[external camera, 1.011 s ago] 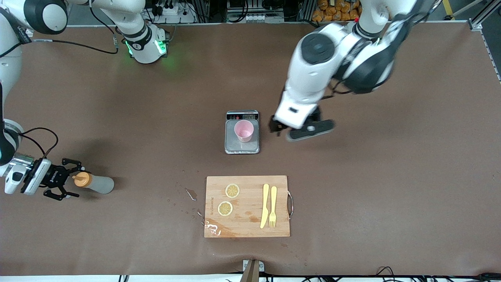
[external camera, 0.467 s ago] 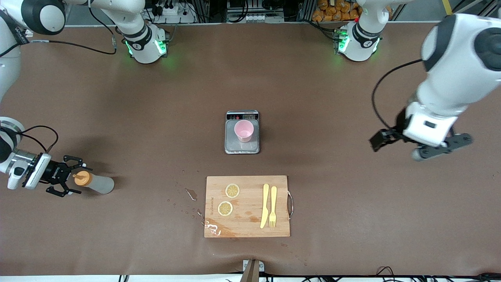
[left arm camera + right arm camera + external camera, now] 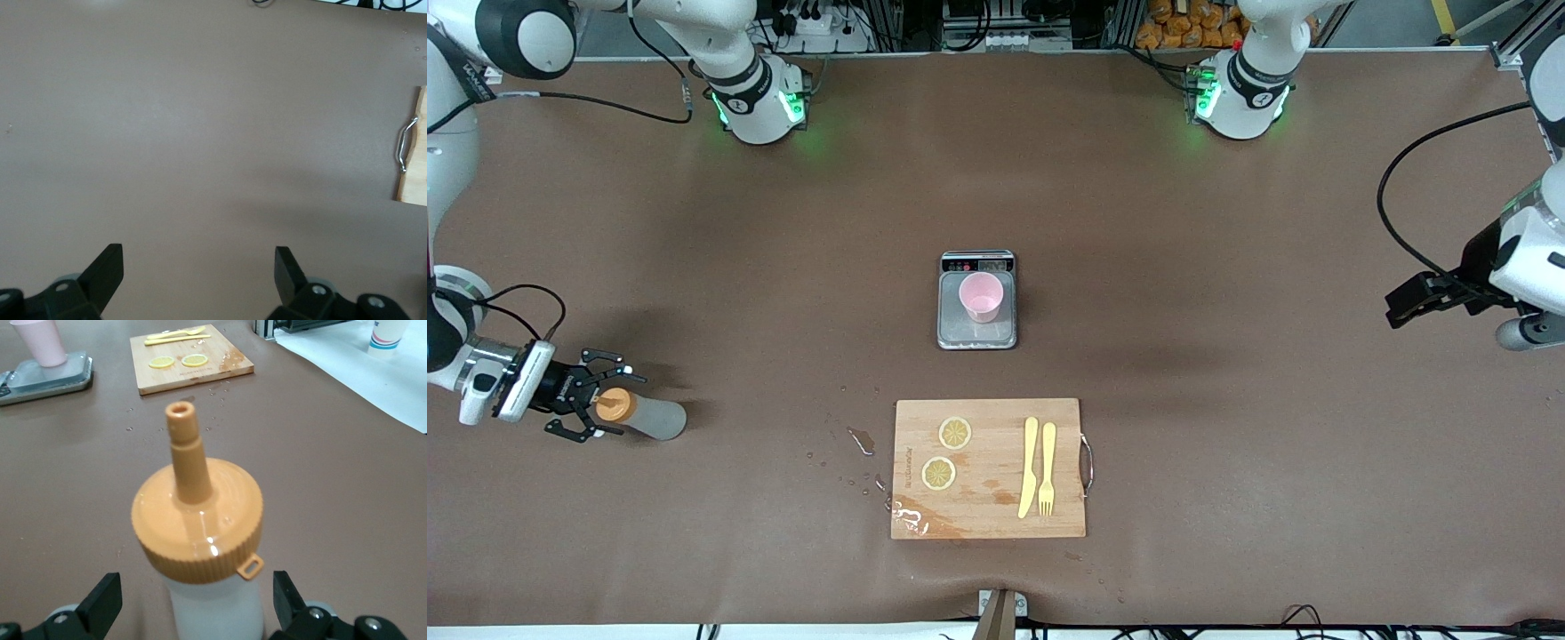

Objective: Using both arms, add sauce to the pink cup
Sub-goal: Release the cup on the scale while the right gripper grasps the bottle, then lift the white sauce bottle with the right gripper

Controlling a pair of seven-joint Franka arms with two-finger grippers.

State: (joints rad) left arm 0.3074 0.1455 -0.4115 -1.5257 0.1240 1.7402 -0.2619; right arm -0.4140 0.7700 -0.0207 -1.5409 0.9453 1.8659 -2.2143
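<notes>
At the right arm's end of the table, the sauce bottle [image 3: 640,415] stands upright, and from the high camera its body slants away from the cap, so the base is hard to read; the right wrist view shows the orange cap [image 3: 197,520] and the upper part of the whitish body, nozzle pointing straight up, with the lower body cut off at the frame edge. The right gripper [image 3: 601,404] sits level with the cap, its fingers [image 3: 100,600] spread wide on either side of the bottle and apart from it, nothing pinched. Toward the other end, the left gripper [image 3: 1449,302] hangs over bare brown table [image 3: 1227,267] near the edge, partly cut off in the front view; its wrist view shows fingers [image 3: 107,267] spread wide with nothing between them. Open tabletop lies all around the bottle. The pink cup [image 3: 981,297] stands upright, mouth up, on the grey scale [image 3: 977,334] at mid-table, well apart from both grippers. Nearer the front camera lies a wooden cutting board [image 3: 989,516] carrying two lemon slices [image 3: 955,433], a yellow knife [image 3: 1029,468] and a fork [image 3: 1047,468], with drops of liquid [image 3: 861,440] on the table beside it.
</notes>
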